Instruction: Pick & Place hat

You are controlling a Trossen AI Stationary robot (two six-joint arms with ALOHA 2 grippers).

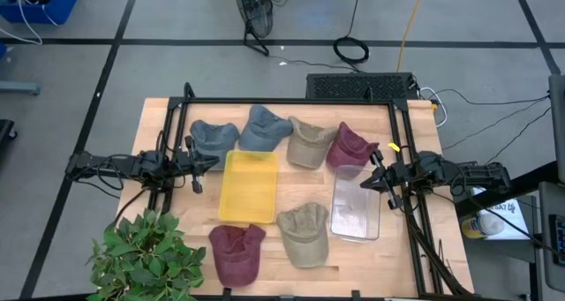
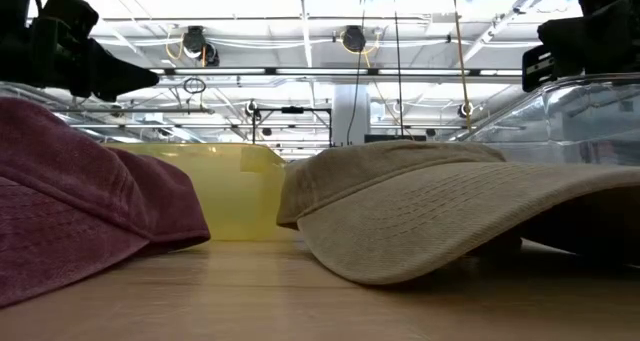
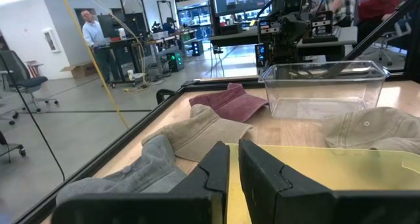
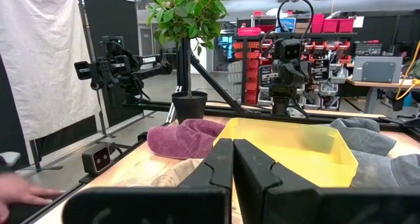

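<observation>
Between the two waiting arms, hats ring the bins.
Left gripper (image 1: 205, 162) and right gripper (image 1: 372, 175) hover clenched, empty, flanking yellow bin (image 1: 248, 186) and clear bin (image 1: 356, 211).

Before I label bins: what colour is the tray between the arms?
Yellow tray, clearest in the high view.

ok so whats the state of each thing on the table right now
yellow bin: upright, nothing visible in it
clear bin: upright, nothing visible in it
six hats, e.g. the tan hat: all on the table, none in a bin
left gripper: shut, holding nothing, beside the yellow bin
right gripper: shut, holding nothing, beside the clear bin
</observation>
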